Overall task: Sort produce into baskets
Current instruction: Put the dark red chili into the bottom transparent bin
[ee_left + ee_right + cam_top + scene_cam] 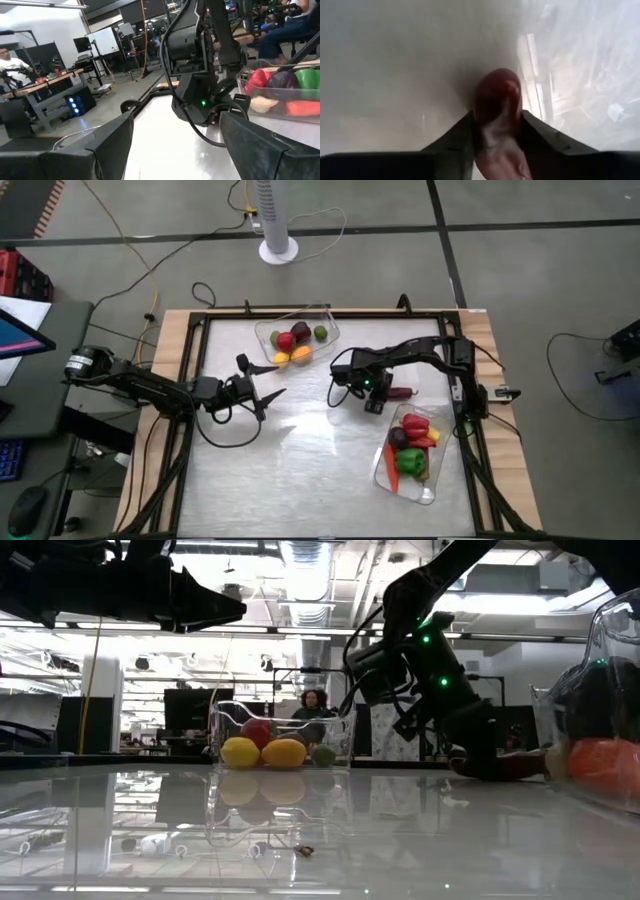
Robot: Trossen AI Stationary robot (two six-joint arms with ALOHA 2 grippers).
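My right gripper point(385, 393) is low at the table's middle right, shut on a dark purple, long produce piece point(497, 95), which also shows in the high view point(402, 392). My left gripper point(262, 383) is open and empty, held above the table left of centre. A clear basket point(325, 320) at the far middle holds red, yellow, orange, dark and green round pieces. A second clear basket point(432, 490) at the near right holds red and green peppers, a carrot and a dark piece. My right gripper pinches the dark purple piece's two long sides point(485, 131) between its two fingers. The piece lies crosswise to the fingers, its rounded end point(499, 80) sticking out from between them. The fingers slant down from above. The piece is low at the table top point(510, 764).
A black frame point(200, 320) runs around the shiny table top. Cables trail from both arms. A white fan base point(278, 250) stands on the floor beyond the far edge. People sit in the room behind. Bare table lies between the baskets and at the near left.
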